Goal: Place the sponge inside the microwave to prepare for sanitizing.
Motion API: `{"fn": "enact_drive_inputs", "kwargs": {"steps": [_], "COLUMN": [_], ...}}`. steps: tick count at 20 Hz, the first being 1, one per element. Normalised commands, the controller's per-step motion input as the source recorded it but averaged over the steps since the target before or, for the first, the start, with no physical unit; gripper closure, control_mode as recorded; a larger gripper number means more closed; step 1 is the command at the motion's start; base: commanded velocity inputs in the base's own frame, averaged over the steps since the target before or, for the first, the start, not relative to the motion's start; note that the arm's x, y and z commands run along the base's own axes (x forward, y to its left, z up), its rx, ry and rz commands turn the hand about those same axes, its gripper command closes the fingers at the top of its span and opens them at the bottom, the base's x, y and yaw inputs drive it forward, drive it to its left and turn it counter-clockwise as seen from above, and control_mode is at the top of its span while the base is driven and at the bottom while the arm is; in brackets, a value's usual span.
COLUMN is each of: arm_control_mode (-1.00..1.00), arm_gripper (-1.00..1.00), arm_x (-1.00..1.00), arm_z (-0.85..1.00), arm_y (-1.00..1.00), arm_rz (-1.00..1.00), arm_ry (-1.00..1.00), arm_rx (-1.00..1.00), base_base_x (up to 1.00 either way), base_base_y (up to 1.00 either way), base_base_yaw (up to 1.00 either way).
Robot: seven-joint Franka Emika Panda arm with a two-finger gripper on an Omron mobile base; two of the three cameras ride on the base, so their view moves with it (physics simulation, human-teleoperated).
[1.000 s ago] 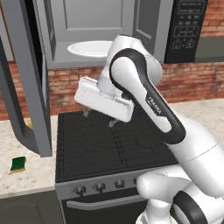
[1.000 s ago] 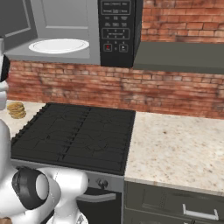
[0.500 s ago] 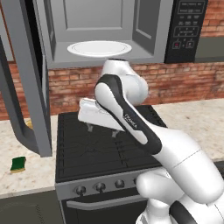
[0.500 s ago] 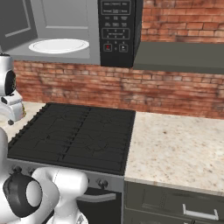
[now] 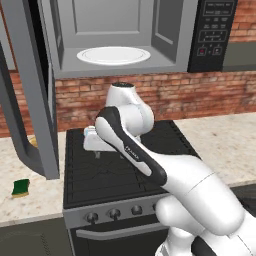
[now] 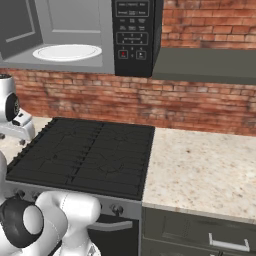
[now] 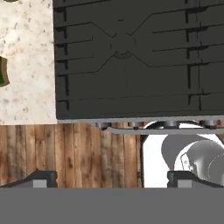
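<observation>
The sponge, a small dark green block with a yellow edge, lies on the counter left of the stove. It also peeks in at the left edge of the hand view. The microwave hangs above the stove with its door swung open to the left and a white round plate in its grey cavity. My gripper hovers over the left part of the stove, right of the sponge, pointing down. Its fingertips stand wide apart, open, with nothing between them. In the right base view the gripper sits at the left edge.
A black stove with knobs along its front lies below the hand. The open microwave door hangs low over the left counter, above the sponge. A tan round object sits behind the door. Speckled counter stretches to the right of the stove.
The arm has swung left and lower, from above the stove's middle to its left part. The gripper stays open. The sponge has not moved.
</observation>
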Motion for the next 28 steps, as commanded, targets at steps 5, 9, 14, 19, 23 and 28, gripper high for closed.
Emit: {"fn": "enact_drive_inputs", "kwargs": {"steps": [5,9,14,19,23,28], "arm_control_mode": [-1.0,-1.0,-1.0,-1.0,-1.0,-1.0], "arm_gripper": [-1.0,-1.0,-1.0,-1.0,-1.0,-1.0], "arm_x": [0.43,0.54,0.77,0.5,0.23,0.06], "arm_z": [-0.34,-0.33,-0.48,-0.08,-0.01,-0.16], "arm_y": [0.61,0.78,0.49,0.66,0.74,0.55], "arm_rz": [0.22,0.21,0.22,0.2,0.04,-0.19], "arm_ry": [0.0,0.0,0.0,0.05,0.07,0.1], "arm_rx": [-0.03,-0.04,0.02,0.0,-0.04,-0.08], "base_base_x": [0.0,0.0,0.0,0.0,0.0,0.0], "base_base_y": [0.0,0.0,0.0,0.0,0.0,0.0], "base_base_yaw": [0.0,0.0,0.0,0.0,0.0,0.0]}}
